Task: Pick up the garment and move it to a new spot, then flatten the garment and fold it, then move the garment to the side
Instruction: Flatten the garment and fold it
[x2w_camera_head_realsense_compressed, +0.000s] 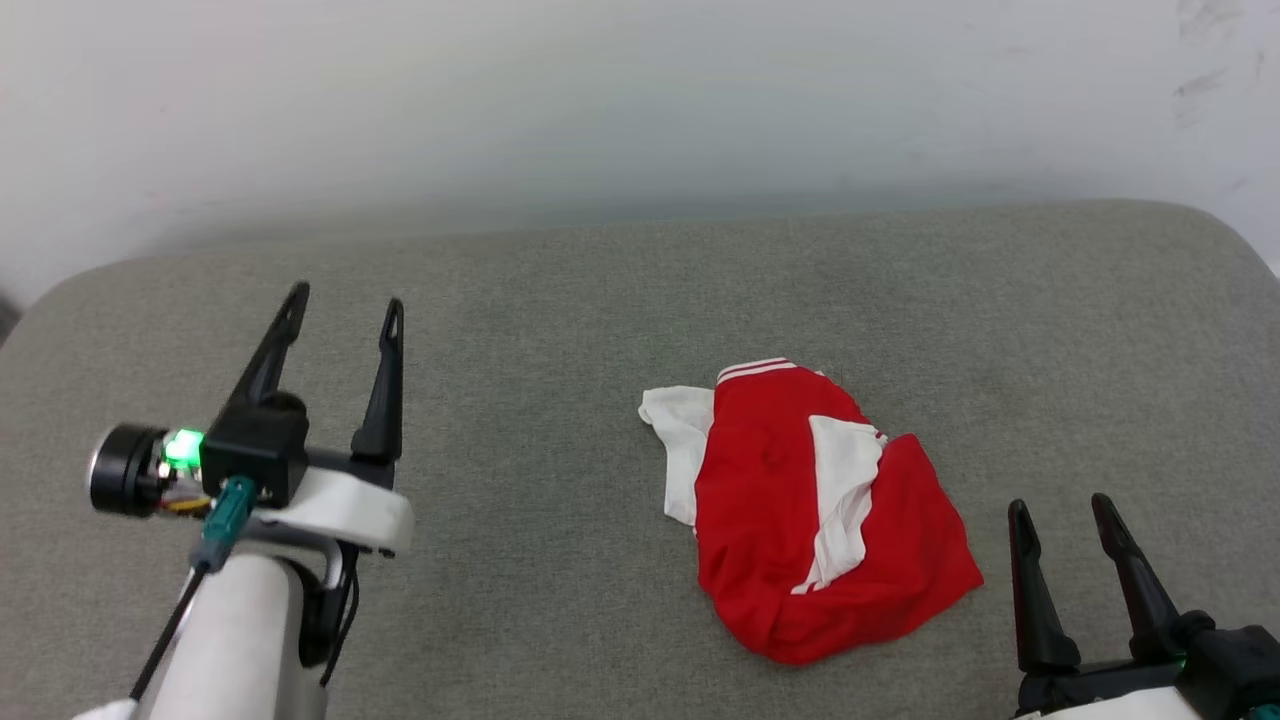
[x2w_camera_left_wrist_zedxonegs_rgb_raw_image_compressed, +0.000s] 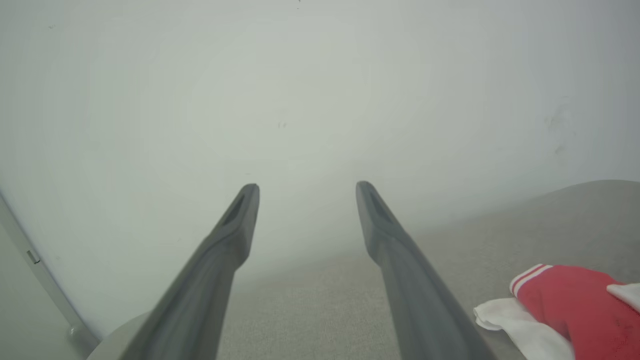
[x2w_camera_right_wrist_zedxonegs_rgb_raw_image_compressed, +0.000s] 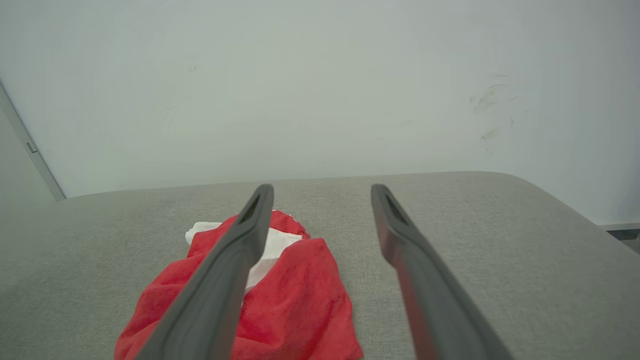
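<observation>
The garment (x2w_camera_head_realsense_compressed: 790, 520) lies crumpled in a heap on the grey padded table (x2w_camera_head_realsense_compressed: 560, 330), right of centre: red cloth with white sleeves and a striped trim at its far end. My left gripper (x2w_camera_head_realsense_compressed: 345, 305) hovers open well to the left of it, nothing between its fingers. My right gripper (x2w_camera_head_realsense_compressed: 1062, 508) stands open at the lower right, just beside the heap's near right edge and apart from it. The left wrist view catches the garment (x2w_camera_left_wrist_zedxonegs_rgb_raw_image_compressed: 570, 310) at its lower right corner. In the right wrist view the garment (x2w_camera_right_wrist_zedxonegs_rgb_raw_image_compressed: 295, 295) lies below and left of the open fingers (x2w_camera_right_wrist_zedxonegs_rgb_raw_image_compressed: 400, 250).
A plain white wall (x2w_camera_head_realsense_compressed: 640, 100) rises behind the table's far edge. The table's corners are rounded, with its right edge (x2w_camera_right_wrist_zedxonegs_rgb_raw_image_compressed: 590, 225) dropping off near the right arm. Bare grey surface spreads between my left gripper and the heap.
</observation>
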